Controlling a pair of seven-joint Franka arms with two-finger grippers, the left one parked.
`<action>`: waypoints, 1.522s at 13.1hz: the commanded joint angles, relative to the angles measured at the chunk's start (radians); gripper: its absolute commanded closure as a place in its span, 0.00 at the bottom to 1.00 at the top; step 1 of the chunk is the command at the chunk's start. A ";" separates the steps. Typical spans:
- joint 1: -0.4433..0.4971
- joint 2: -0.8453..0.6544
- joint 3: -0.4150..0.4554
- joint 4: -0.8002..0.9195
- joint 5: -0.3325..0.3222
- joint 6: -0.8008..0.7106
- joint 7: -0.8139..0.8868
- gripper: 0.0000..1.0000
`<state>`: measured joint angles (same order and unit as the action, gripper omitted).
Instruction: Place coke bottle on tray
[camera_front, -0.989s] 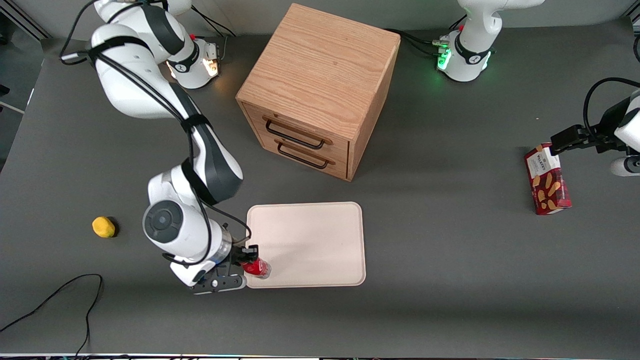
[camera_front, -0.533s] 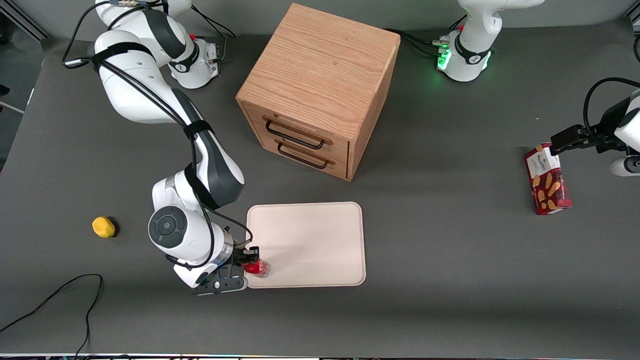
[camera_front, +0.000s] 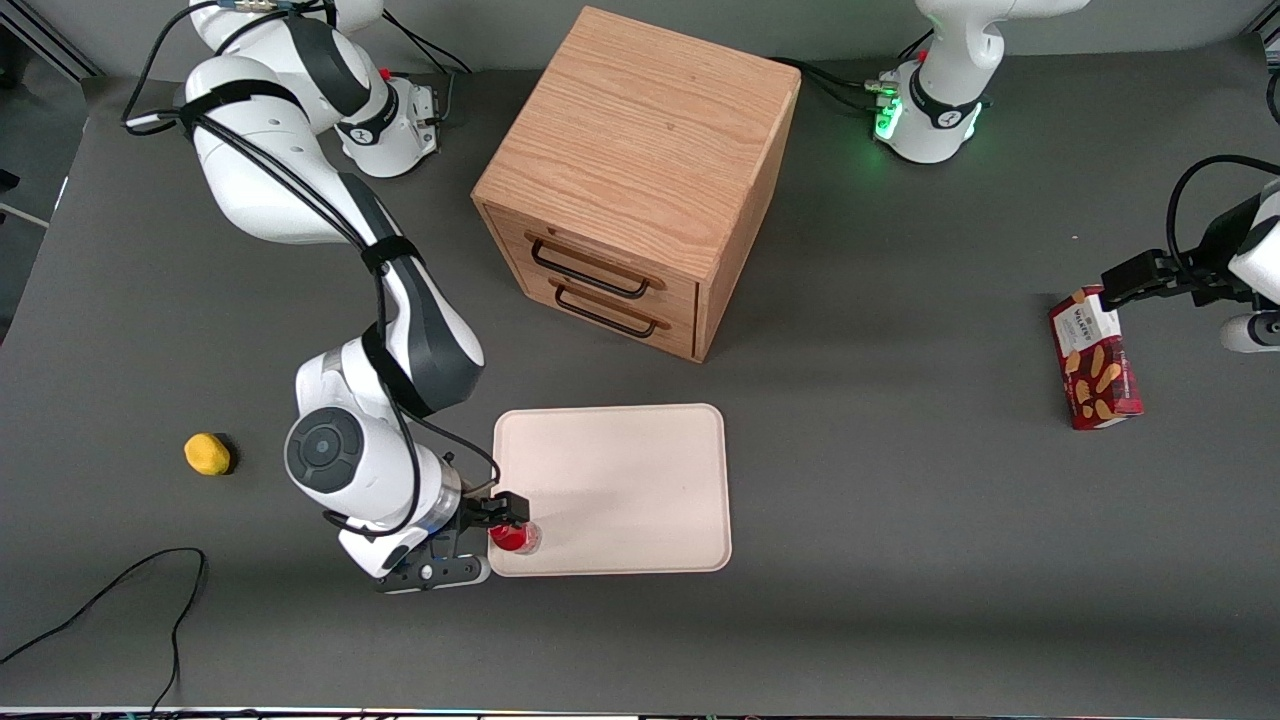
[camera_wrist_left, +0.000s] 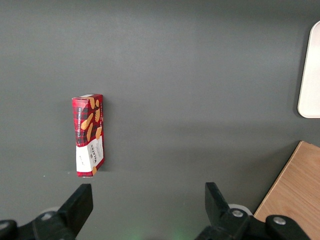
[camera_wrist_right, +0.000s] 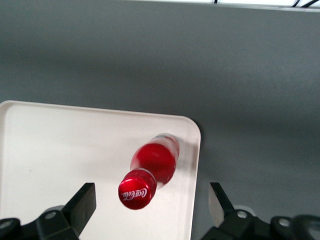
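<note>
A dark grey table seen from above holds, going from the working arm's end across to the parked arm's end, a small yellow lemon-like object, then the right arm's gripper, a cream tray, a wooden two-drawer cabinet and a red biscuit box. The gripper hangs over the tray's corner nearest the front camera at the working arm's end. Its two fingers are spread wide apart, released, with clear space on either side of the coke bottle. The bottle stands upright on the tray, just inside that rounded corner and close to the low rim, its red cap with white script facing up toward the wrist camera. The cabinet sits farther from the front camera than the tray, both drawers shut. The biscuit box lies flat on the table, well apart from the tray.
</note>
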<state>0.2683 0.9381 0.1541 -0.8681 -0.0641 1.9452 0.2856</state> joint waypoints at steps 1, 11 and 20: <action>-0.032 -0.096 0.009 -0.011 -0.013 -0.029 0.024 0.00; -0.159 -0.789 -0.088 -0.757 0.056 -0.091 0.003 0.00; -0.158 -0.937 -0.212 -0.827 0.093 -0.258 -0.128 0.00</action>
